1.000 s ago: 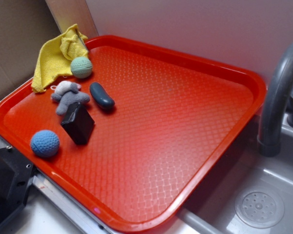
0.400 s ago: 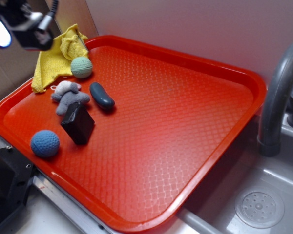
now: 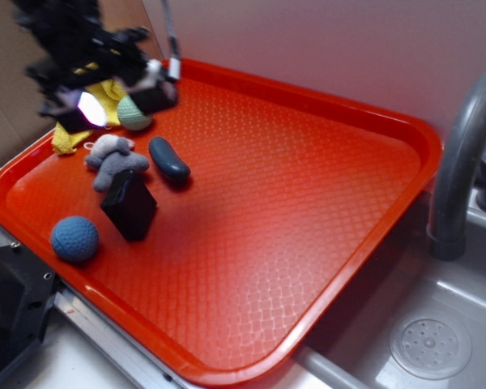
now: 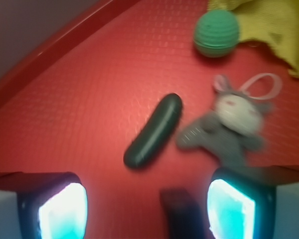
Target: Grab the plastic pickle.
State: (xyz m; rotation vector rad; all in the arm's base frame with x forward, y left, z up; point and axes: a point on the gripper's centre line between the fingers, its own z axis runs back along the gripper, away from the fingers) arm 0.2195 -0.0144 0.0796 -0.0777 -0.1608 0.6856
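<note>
The plastic pickle point(image 3: 168, 159) is a glossy dark blue-grey capsule lying on the red tray point(image 3: 421, 138), near its back left part. My gripper point(image 3: 121, 104) is blurred and hovers above the tray's back left corner, up and left of the pickle, partly covering the green ball. In the wrist view the pickle point(image 4: 153, 130) lies diagonally ahead of the gripper point(image 4: 147, 209), whose two lit fingers stand wide apart with nothing between them. The gripper is open and clear of the pickle.
A grey plush toy point(image 3: 113, 158) lies right beside the pickle. A black block point(image 3: 130, 207) stands just in front of it, with a blue crocheted ball point(image 3: 74, 238) nearer still. A green ball point(image 4: 217, 33) and yellow cloth point(image 4: 269, 25) lie behind. Faucet point(image 3: 462, 154) and sink stand at right.
The gripper entered from the upper left and has moved down and right over the tray's back left corner. The objects on the tray have not moved.
</note>
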